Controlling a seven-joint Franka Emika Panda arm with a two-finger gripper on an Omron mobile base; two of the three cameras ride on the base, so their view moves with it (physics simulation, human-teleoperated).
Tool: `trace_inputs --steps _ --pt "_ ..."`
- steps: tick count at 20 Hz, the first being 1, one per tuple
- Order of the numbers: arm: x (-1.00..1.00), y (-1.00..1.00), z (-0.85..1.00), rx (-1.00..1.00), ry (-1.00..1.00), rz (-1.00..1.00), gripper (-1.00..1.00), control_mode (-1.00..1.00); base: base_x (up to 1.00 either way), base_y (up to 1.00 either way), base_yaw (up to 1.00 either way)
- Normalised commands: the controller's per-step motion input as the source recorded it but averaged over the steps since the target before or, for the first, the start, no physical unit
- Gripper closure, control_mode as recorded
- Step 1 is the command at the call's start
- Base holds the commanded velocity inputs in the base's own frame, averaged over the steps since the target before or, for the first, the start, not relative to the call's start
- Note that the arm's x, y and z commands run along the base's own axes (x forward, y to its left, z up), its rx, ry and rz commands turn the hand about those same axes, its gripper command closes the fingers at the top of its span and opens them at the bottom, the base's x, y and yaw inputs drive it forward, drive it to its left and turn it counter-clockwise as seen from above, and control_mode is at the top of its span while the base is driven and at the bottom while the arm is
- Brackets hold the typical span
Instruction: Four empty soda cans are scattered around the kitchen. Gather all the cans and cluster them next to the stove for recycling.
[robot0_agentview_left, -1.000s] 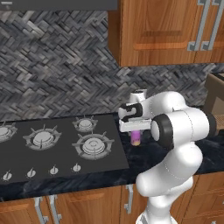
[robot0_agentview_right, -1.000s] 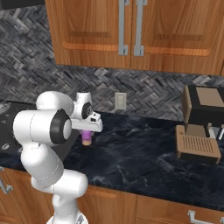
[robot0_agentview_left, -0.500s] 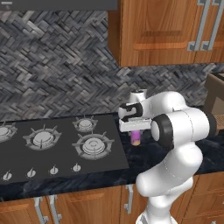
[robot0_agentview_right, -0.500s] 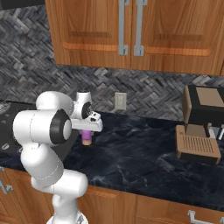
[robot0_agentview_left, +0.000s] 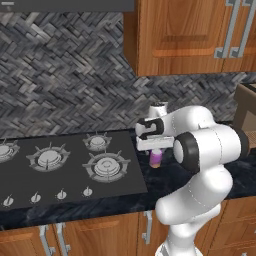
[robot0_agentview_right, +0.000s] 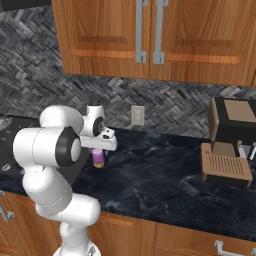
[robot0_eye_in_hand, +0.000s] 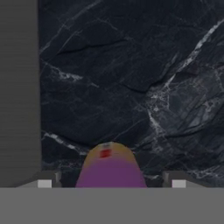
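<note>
- At the middle of the left base view, one soda can (robot0_agentview_left: 156, 158) with a purple and orange body stands on the black marbled counter (robot0_agentview_left: 235, 175), just right of the stove (robot0_agentview_left: 65, 167), directly under the gripper (robot0_agentview_left: 156, 151).
- In the hand view the soda can (robot0_eye_in_hand: 111, 168) sits bottom centre between the two fingertips (robot0_eye_in_hand: 44, 183), a gap showing on each side, so the pincer is released.
- Left of centre in the right base view, the same can (robot0_agentview_right: 98, 158) stands below the gripper (robot0_agentview_right: 99, 150).
- One coffee machine (robot0_agentview_right: 229, 142) stands at the right, well apart.
- The stove shows four burners.
</note>
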Motion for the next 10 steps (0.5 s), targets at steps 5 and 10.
trace_inputs --steps 5,10 --pt "-0.16 0.0 0.0 0.0 -0.04 -0.01 -1.0 -1.0 0.0 0.0 0.0" --pt "-0.1 0.0 0.03 0.0 -0.05 -0.01 -1.0 -1.0 0.0 0.0 0.0"
